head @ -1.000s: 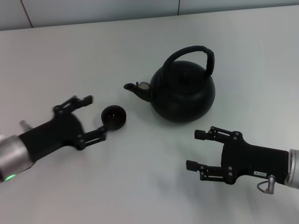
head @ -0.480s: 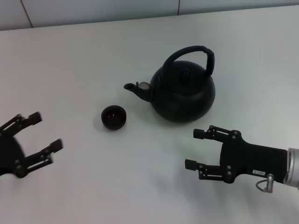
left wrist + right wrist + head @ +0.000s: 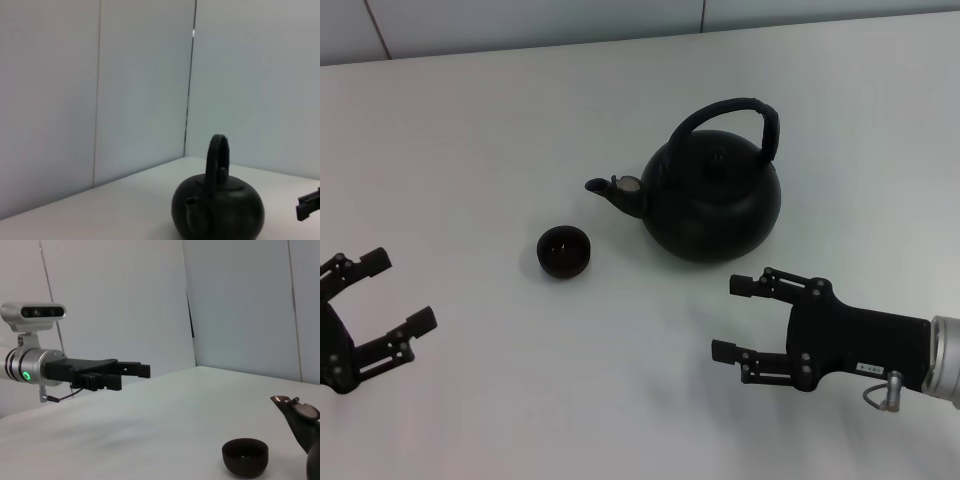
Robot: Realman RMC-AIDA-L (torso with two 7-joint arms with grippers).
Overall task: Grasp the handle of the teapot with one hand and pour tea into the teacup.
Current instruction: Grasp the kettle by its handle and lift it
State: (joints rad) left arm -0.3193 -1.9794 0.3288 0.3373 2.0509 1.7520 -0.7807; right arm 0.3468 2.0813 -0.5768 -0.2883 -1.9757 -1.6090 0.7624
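Left gripper [image 3: 378,293] withdrawn from teacup [image 3: 564,251] to lower left frame edge, fingers spread empty, right gripper [image 3: 740,318] open-fingered at lower right, below upright teapot [image 3: 712,193] on counter [image 3: 480,130]

This looks like a robot lab or test room, not a home or kitchen. A plain white table [image 3: 520,120] carries only a black teapot [image 3: 712,200] and, just beside its spout, a small teacup [image 3: 564,251]. Behind the teapot rise bare pale wall panels [image 3: 145,85] split by thin vertical seams, without any decoration or furniture. Across the table from the teacup hangs a robot arm [image 3: 35,365] with a lit green indicator and a camera unit [image 3: 33,311] mounted on its wrist, equipment typical of a research setup.
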